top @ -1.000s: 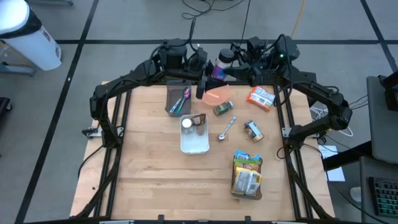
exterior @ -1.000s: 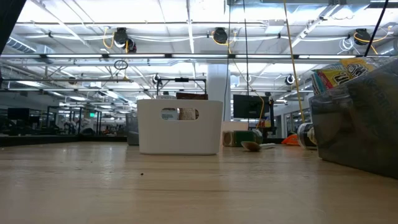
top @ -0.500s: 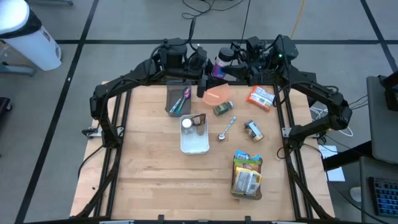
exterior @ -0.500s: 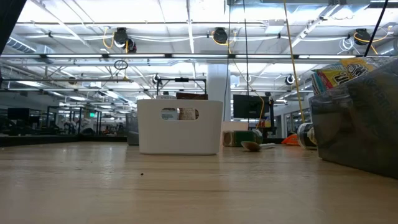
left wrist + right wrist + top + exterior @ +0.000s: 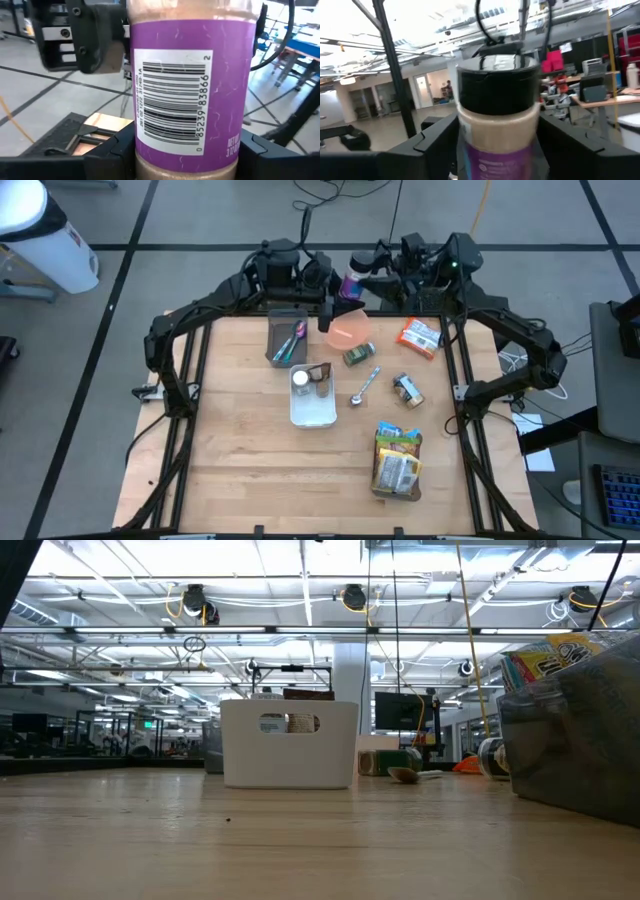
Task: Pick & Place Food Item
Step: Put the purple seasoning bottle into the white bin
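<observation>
Purple-labelled jar (image 5: 192,95) between left claw (image 5: 185,150) fingers (right claw (image 5: 495,135) flanking it)

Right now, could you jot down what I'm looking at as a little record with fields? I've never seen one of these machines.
Place: wooden table, two dark arms meeting at its far edge
Held item: purple-labelled jar with black lid, raised at the far edge
Left gripper: closed on the jar's lower part
Right gripper: fingers either side of the jar; grip unclear
White bin: mid-table, holds a small jar and a brown packet
Grey tray: utensils inside
Loose items: spoon, orange bowl, snack packets
</observation>
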`<state>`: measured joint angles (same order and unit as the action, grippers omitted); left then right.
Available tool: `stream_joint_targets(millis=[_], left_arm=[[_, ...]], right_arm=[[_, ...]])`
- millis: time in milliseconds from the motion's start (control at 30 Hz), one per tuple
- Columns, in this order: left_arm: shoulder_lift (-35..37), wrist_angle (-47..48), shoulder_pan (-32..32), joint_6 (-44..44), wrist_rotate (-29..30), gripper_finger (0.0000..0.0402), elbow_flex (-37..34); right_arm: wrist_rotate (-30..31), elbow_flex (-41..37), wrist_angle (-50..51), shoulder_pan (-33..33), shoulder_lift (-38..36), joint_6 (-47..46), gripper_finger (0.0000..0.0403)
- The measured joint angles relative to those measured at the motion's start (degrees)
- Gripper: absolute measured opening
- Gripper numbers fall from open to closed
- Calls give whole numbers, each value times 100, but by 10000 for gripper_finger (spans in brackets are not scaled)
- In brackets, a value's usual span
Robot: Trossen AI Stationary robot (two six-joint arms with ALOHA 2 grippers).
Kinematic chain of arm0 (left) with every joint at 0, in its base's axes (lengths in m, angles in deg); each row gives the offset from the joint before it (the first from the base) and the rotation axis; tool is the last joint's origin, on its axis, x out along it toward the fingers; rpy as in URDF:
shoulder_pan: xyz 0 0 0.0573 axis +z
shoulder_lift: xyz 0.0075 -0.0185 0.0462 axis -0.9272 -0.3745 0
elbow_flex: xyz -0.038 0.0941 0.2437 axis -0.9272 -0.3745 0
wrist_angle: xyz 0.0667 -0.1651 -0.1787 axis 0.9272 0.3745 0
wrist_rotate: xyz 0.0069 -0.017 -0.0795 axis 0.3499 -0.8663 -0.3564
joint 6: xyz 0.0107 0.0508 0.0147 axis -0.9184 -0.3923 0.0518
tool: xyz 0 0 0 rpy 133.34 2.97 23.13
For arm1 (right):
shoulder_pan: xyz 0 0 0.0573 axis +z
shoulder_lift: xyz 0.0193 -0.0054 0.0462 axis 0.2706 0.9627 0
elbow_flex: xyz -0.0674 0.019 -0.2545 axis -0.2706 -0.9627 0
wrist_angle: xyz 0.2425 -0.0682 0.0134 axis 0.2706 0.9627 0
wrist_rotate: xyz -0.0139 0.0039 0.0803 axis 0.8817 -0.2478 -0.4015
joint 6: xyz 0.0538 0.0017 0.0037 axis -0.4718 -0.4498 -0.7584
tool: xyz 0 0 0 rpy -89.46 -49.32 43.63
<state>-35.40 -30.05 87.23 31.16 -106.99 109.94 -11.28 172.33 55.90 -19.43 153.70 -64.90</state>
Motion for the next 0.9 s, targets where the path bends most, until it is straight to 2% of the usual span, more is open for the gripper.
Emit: stream_joint_targets(millis=[267, 433, 667, 900], left_arm=[[4, 1, -11, -261, 298, 199, 0], [4, -3, -7, -472, 611, 199, 0], [7, 5, -11, -616, 666, 199, 0], [7, -171, -20, -675, 648, 199, 0]], right_arm=[[54, 0, 482, -149, -192, 414, 251], [438, 0, 988, 53, -166, 807, 251], [974, -2, 940, 326, -143, 1063, 251], [951, 0, 809, 443, 19, 1042, 251]])
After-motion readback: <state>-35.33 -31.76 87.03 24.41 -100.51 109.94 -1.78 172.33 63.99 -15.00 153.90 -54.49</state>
